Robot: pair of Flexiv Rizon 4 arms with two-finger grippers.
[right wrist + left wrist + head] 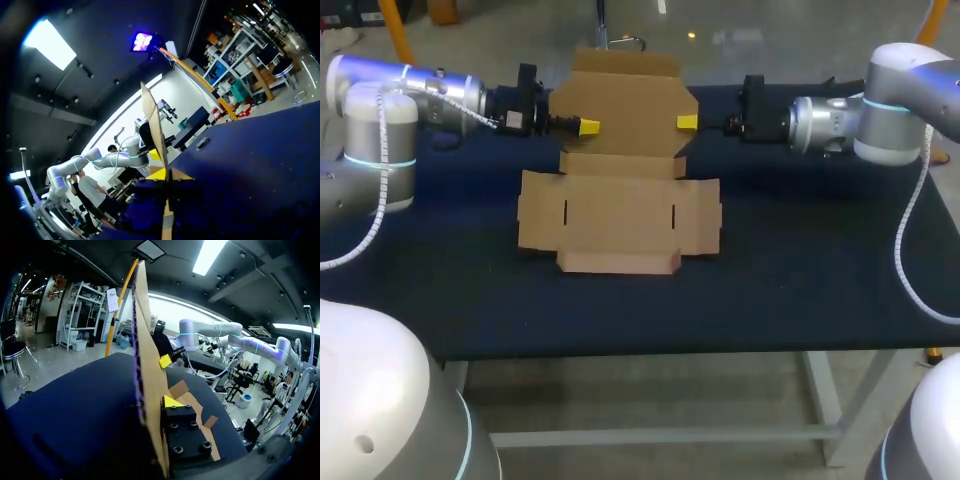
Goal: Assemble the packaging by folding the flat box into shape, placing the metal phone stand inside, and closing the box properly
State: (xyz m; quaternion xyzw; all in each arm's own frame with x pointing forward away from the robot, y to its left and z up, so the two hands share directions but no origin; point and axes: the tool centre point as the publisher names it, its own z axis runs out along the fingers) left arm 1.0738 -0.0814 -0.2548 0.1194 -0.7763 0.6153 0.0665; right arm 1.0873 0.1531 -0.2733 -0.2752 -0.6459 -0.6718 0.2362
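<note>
Head view: hands tight on flap

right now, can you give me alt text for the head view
A flat cardboard box lies unfolded on a dark blue table, its rear flap raised. The left gripper and right gripper pinch that flap from opposite sides.

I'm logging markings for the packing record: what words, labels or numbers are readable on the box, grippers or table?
No text can be read.
cardboard box: plain brown, no print showing.
left gripper: small pale label on its body, too small to read.
right gripper: no marking visible.
table: no marking visible.
</note>
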